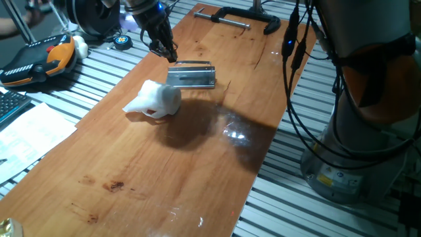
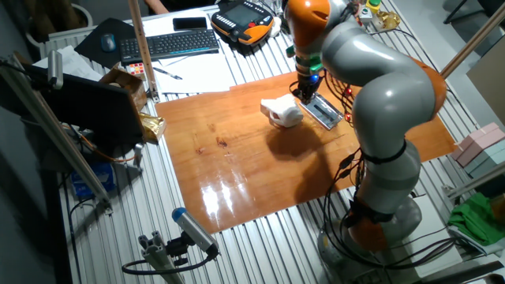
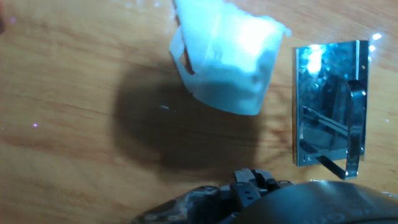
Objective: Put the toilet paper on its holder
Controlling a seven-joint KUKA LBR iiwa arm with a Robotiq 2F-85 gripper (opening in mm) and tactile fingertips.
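Two task items lie on the wooden bench: the toilet paper and the holder. The holder serves as the landmark here. It is a flat, shiny metal bracket with a bar along one long edge, lying flat on the bench. The toilet paper rests on its side just beside the holder, apart from it by a narrow strip of bare wood, with a loose sheet trailing away on the side turned from the holder. In the hand view the roll and the holder sit side by side, the roll casting a dark shadow on the wood.

The pincer hangs over the bench close to the holder, on the side away from the roll's trailing sheet. It holds nothing. Its fingers are shut.

Beyond the holder, near the far end of the bench, lies a long black clamp. Off the bench edge, well apart from the holder, sits an orange and black teach pendant.
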